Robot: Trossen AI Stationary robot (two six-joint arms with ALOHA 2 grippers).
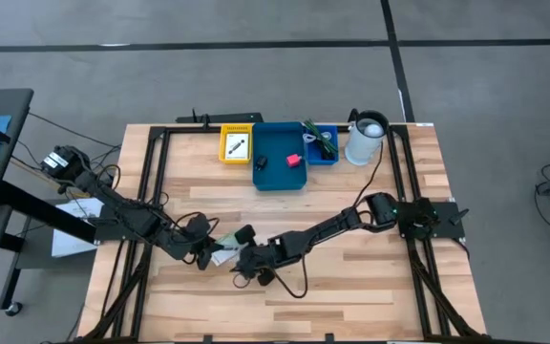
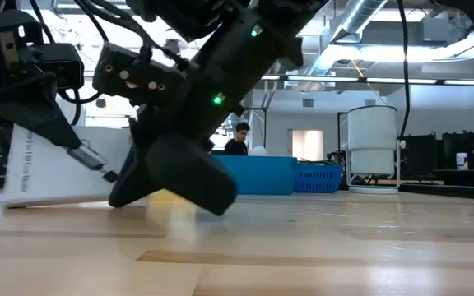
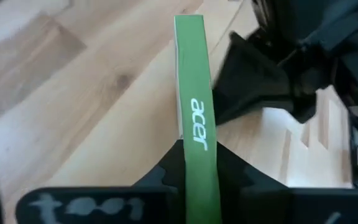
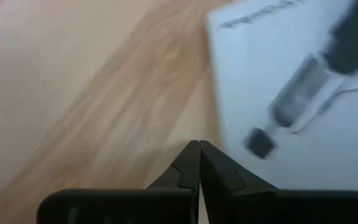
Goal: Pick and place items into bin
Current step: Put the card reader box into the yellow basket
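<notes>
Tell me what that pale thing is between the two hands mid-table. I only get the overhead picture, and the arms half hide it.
Observer: It's a flat white pack. The left wrist view shows a green edge on it printed "acer".
Operator: Is anything actually holding it?
Observer: Yes. The left hand is closed on that green edge, one finger on each side.
Operator: And the other hand, is it helping?
Observer: No. The right wrist view shows the right hand shut with nothing between its fingers, just beside the pack's printed face.
</notes>
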